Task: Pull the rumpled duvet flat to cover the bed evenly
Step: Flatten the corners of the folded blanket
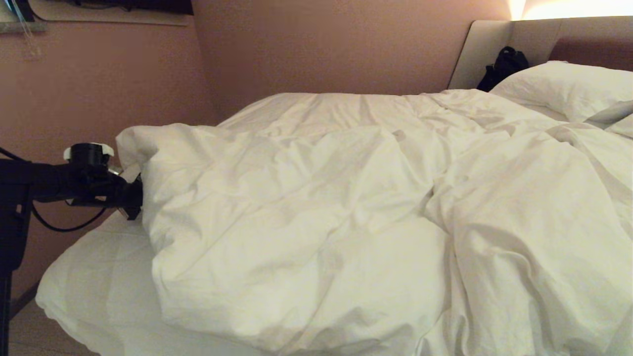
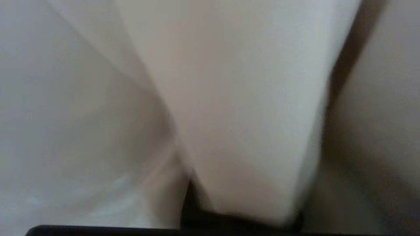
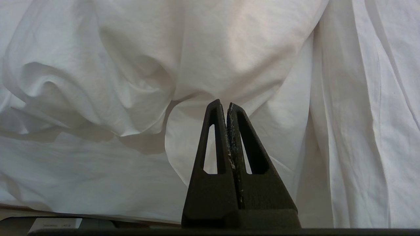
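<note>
One gripper works: the left gripper [image 1: 134,198], at mid-left of the head view, looks clamped on the duvet [image 1: 346,212] edge heaped mid-frame on the bed [image 1: 89,282], so pull slowly outward, keeping the cloth taut.

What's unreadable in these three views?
- Left gripper fingertips: head view, buried in the edge of the puffy white creased duvet.
- Left wrist view: blurred white fabric fills the frame; the grip is not visible.
- Wide low bed: near edge cut off by the head view's frame.
- Black object by the headboard: too dark to identify.
- Shut right gripper: outside the head view.
</note>
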Robot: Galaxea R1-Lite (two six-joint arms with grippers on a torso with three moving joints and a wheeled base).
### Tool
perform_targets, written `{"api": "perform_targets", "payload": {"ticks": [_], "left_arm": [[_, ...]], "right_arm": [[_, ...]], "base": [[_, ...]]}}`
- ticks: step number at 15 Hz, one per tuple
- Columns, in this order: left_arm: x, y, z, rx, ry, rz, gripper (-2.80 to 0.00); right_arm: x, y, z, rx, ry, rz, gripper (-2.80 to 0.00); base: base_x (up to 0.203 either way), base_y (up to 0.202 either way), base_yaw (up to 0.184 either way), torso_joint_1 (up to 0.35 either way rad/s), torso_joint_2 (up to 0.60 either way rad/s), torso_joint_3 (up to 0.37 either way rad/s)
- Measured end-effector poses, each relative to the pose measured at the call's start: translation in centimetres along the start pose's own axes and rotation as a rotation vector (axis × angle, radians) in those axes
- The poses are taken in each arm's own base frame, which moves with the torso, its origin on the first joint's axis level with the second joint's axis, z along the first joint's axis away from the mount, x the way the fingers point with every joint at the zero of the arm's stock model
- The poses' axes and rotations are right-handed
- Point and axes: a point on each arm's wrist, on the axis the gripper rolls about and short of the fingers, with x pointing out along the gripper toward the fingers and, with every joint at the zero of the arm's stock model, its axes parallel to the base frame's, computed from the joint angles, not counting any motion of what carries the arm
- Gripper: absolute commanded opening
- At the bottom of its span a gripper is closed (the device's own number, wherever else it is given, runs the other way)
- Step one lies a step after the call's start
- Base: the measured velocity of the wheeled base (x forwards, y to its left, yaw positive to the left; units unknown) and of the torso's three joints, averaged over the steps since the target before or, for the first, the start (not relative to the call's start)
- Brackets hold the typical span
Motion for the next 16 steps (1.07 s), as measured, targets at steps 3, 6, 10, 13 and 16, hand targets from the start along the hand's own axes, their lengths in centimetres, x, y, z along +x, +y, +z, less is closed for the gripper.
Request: {"api": "perform_targets", "payload": {"ticks": [3, 6, 10, 13, 16], "left_arm": [[-0.3, -0.2, 0.0, 0.001, -0.003, -0.001, -2.80], [-1.2, -0.6, 0.2, -0.005, -0.008, 0.003, -2.80], [-3.9, -0.6, 1.1, -0.032, -0.032, 0.023, -2.80], [-7.8, -0.4, 2.5, -0.057, -0.089, 0.046, -2.80], [-12.0, 0.0, 3.7, -0.079, -0.158, 0.073, -2.80]], "right_arm": [[0.0, 0.0, 0.0, 0.002, 0.000, 0.000, -2.80], [0.0, 0.0, 0.0, 0.000, 0.000, 0.000, -2.80], [0.0, 0.0, 0.0, 0.000, 0.000, -0.001, -2.80], [0.0, 0.0, 0.0, 0.000, 0.000, 0.000, -2.80], [0.0, 0.0, 0.0, 0.000, 0.000, -0.001, -2.80]], "base": [[0.000, 0.000, 0.000, 0.000, 0.00, 0.000], [0.000, 0.000, 0.000, 0.000, 0.00, 0.000], [0.000, 0.000, 0.000, 0.000, 0.00, 0.000], [0.000, 0.000, 0.000, 0.000, 0.00, 0.000], [0.000, 0.000, 0.000, 0.000, 0.00, 0.000]]}}
